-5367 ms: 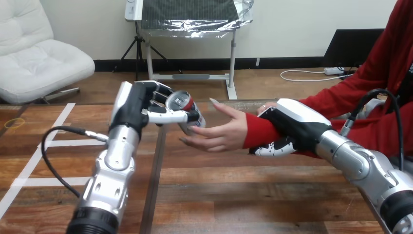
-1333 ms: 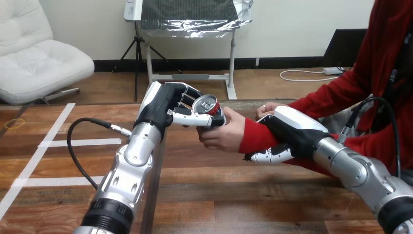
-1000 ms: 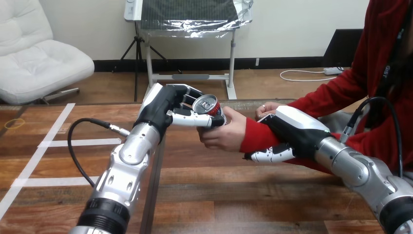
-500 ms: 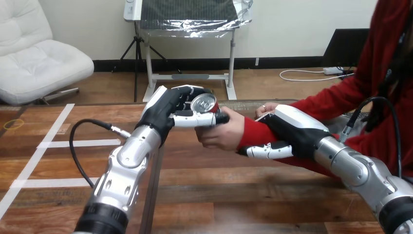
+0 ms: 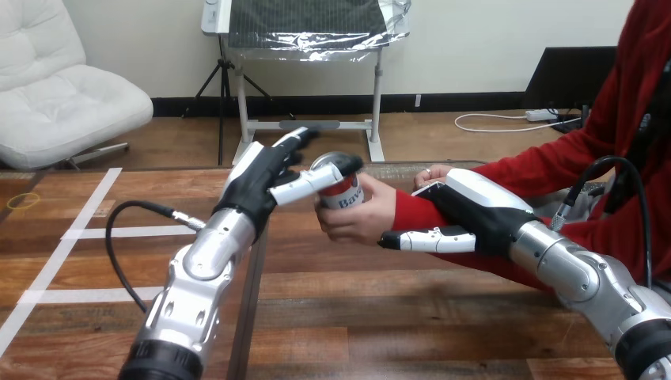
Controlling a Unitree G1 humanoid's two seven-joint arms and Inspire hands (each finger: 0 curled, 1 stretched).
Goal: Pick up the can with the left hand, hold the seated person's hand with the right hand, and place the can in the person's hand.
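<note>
A red and silver can (image 5: 340,187) stands upright in the person's hand (image 5: 360,218), whose fingers are wrapped round it above the table's middle. My left hand (image 5: 265,176) is just left of the can, open, its fingers stretched up and away. Only its straight thumb still reaches to the can's top rim. My right hand (image 5: 475,212) lies across the person's red-sleeved wrist, still partly closed round it. Its straight thumb points left along the near side of the wrist and its fingers are hidden behind it.
The wooden table (image 5: 380,317) has white tape lines (image 5: 75,233) at its left and a dark seam running down its middle. The person's other hand (image 5: 431,172) rests behind my right hand, near the far edge.
My left hand's fingers have opened off the can, which now stands upright in the person's closed hand. My right hand's grip has loosened a little around the wrist.
</note>
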